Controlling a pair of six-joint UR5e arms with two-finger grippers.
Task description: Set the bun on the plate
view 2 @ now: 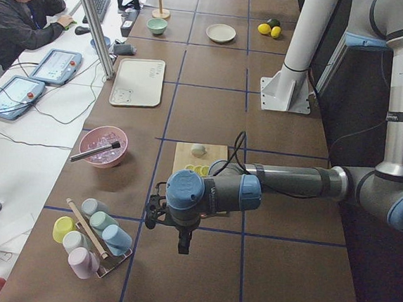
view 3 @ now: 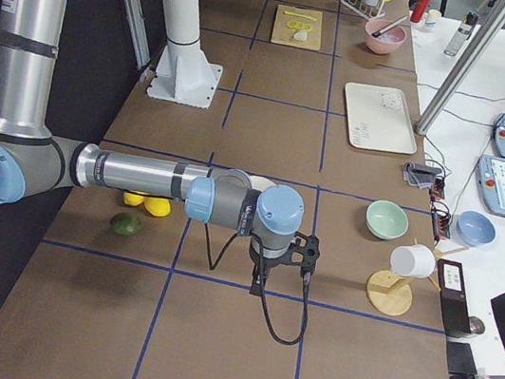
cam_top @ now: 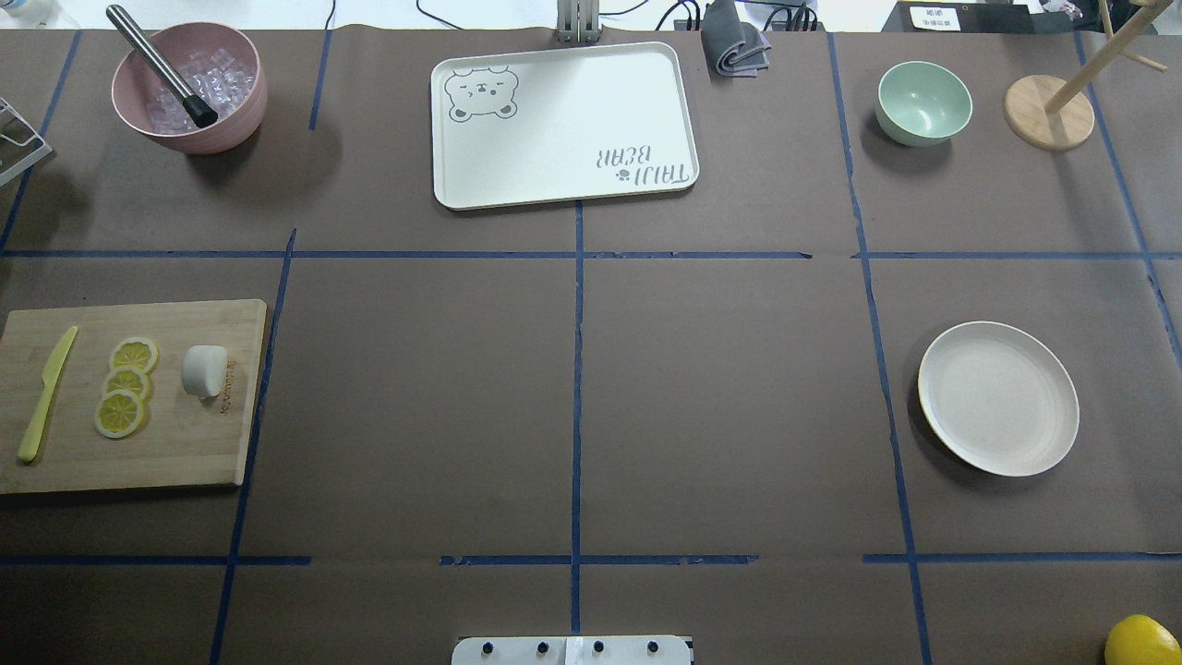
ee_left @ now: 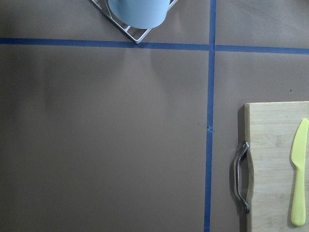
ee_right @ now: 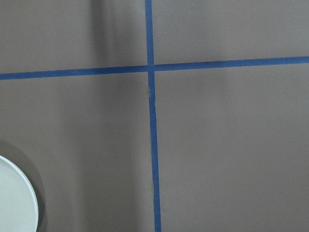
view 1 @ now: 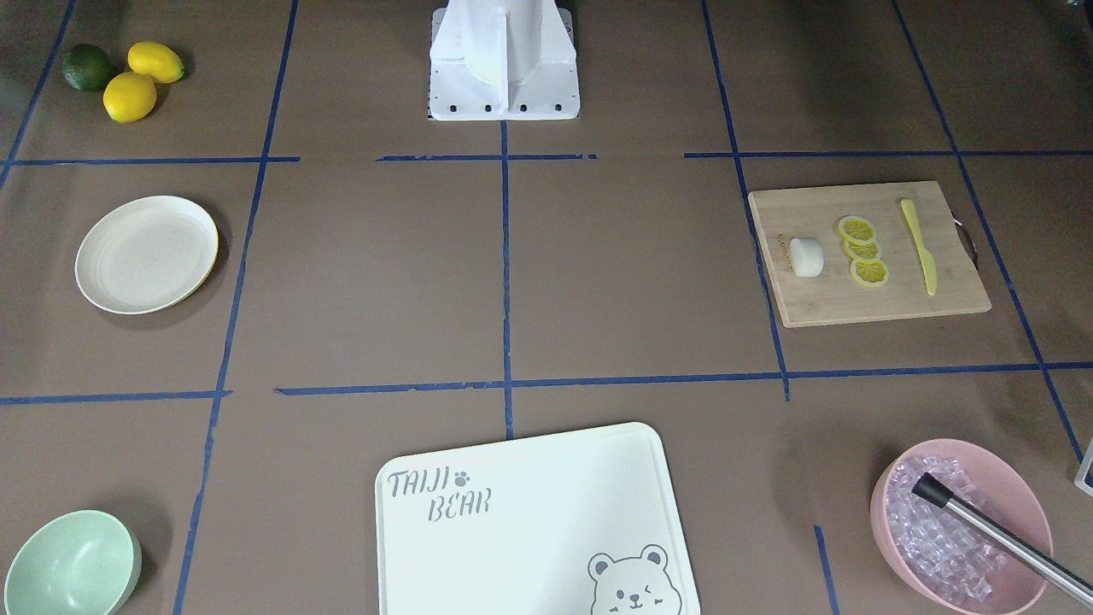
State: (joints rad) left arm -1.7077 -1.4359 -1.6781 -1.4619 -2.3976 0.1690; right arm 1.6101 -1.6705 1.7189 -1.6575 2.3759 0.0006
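Observation:
The white bun (cam_top: 204, 370) lies on a wooden cutting board (cam_top: 185, 443) at the table's left side, next to three lemon slices (cam_top: 126, 382). It also shows in the front view as the bun (view 1: 806, 257). The cream plate (cam_top: 998, 398) rests far off on the right side, and its rim edges into the right wrist view as the plate (ee_right: 14, 203). My left gripper (view 2: 183, 243) hangs over bare table beyond the board's handle end. My right gripper (view 3: 257, 284) hovers near the plate. Both show only in side views, so I cannot tell their state.
A yellow knife (cam_top: 46, 392) lies on the board. A pink ice bowl (cam_top: 189, 88) with a metal tool, a bear-printed tray (cam_top: 563, 125), a green bowl (cam_top: 923, 102) and a wooden stand (cam_top: 1048, 111) line the far edge. A cup rack (view 2: 95, 237) stands near my left gripper. A person (view 2: 20, 8) sits beside the table.

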